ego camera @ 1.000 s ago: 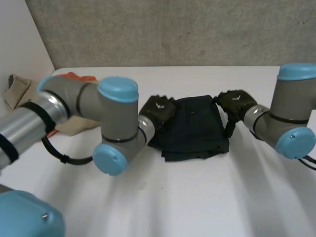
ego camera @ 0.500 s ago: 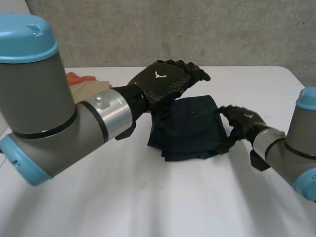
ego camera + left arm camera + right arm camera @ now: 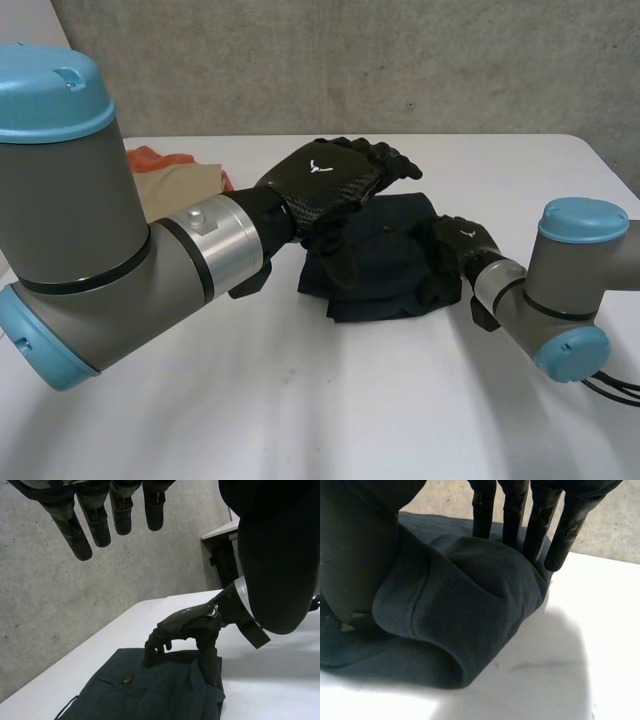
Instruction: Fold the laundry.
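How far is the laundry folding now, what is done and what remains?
Done: the navy garment lies folded in layers. In hand: the right robot hand pinches a fold at its edge; the left robot hand hovers open above it. Left: the beige cloth and orange cloth, apparently not folded yet.

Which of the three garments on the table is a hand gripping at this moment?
The dark blue garment in the middle: the right hand pinches a fold at its edge. The beige cloth and orange cloth lie apart, off to the side.
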